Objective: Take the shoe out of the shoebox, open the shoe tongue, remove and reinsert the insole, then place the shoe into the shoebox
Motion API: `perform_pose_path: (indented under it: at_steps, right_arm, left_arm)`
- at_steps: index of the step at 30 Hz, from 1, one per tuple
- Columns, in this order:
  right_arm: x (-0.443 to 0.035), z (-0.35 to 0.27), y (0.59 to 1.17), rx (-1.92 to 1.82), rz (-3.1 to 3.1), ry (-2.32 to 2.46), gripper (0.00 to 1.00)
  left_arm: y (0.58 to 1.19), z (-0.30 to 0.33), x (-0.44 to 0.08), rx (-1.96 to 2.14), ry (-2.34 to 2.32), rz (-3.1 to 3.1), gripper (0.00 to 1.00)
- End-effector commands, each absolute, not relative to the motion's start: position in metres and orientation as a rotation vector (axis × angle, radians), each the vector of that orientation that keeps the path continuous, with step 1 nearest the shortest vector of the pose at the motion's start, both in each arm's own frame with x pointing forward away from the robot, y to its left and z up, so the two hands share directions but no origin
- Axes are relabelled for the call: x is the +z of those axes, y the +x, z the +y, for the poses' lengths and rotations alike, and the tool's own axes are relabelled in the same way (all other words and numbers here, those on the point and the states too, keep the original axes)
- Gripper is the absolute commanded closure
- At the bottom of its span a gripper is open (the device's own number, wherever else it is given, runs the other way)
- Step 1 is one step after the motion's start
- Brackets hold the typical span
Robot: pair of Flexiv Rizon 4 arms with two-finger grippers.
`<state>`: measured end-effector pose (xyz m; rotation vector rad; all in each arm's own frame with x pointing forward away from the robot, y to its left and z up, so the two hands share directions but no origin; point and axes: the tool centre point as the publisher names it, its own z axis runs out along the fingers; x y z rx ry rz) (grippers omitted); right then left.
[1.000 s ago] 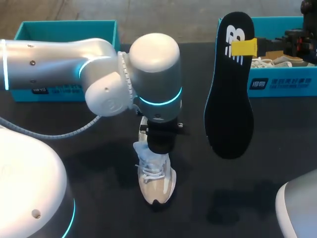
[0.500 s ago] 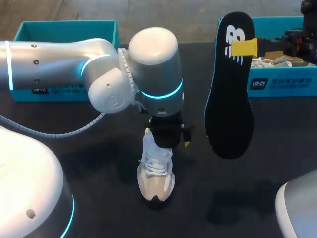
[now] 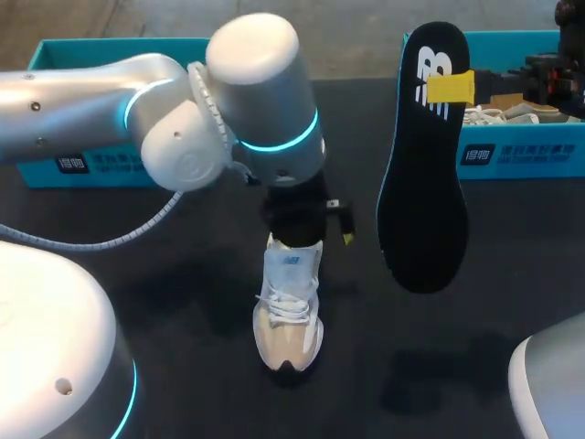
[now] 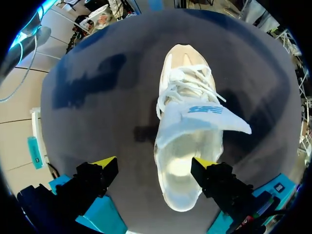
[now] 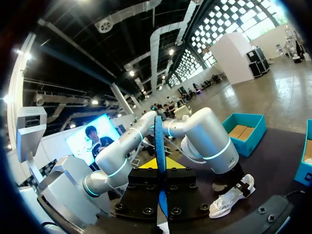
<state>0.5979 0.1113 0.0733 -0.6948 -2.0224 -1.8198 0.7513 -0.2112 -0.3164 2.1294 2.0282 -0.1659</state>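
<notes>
A white and beige shoe (image 3: 289, 311) stands on the dark table with its toe toward me and its tongue (image 4: 204, 119) pulled up off the laces. My left gripper (image 3: 306, 236) hangs open above the shoe's (image 4: 187, 141) heel end; in the left wrist view the left gripper (image 4: 155, 163) has its yellow tips spread wide, one off to the shoe's side and the other over its heel opening. The black insole (image 3: 425, 155) hangs upright in the air at the right, with my right gripper (image 3: 450, 88) shut on its upper part. In the right wrist view the insole (image 5: 159, 141) shows edge-on in the right gripper (image 5: 159, 165).
One teal shoebox (image 3: 119, 55) stands at the back left, behind my left arm. Another teal shoebox (image 3: 521, 151) stands at the back right with a second shoe (image 3: 494, 114) inside. Dark bare tabletop (image 3: 183, 302) surrounds the shoe.
My left gripper has opened and let go of the shoe's tongue, then lifted back toward the heel. The shoe has straightened a little. The right arm and insole have kept still.
</notes>
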Motion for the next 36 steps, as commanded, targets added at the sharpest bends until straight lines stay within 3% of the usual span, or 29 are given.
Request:
perform_pose_path:
  at_steps: [1,12,36]
  right_arm:
    - [0.073,0.114,0.600,-1.817,-2.023,-0.692,1.00]
    - [0.073,0.114,0.600,-1.817,-2.023,-0.692,1.00]
    - [0.073,0.114,0.600,-1.817,-2.023,-0.692,1.00]
  left_arm:
    - [0.754,-0.201,-0.307,-0.180,2.122,2.026,0.00]
    - [0.765,-0.185,-0.288,-0.260,2.062,2.026,0.00]
    - [0.759,-0.113,-0.178,-0.857,1.830,1.572,0.00]
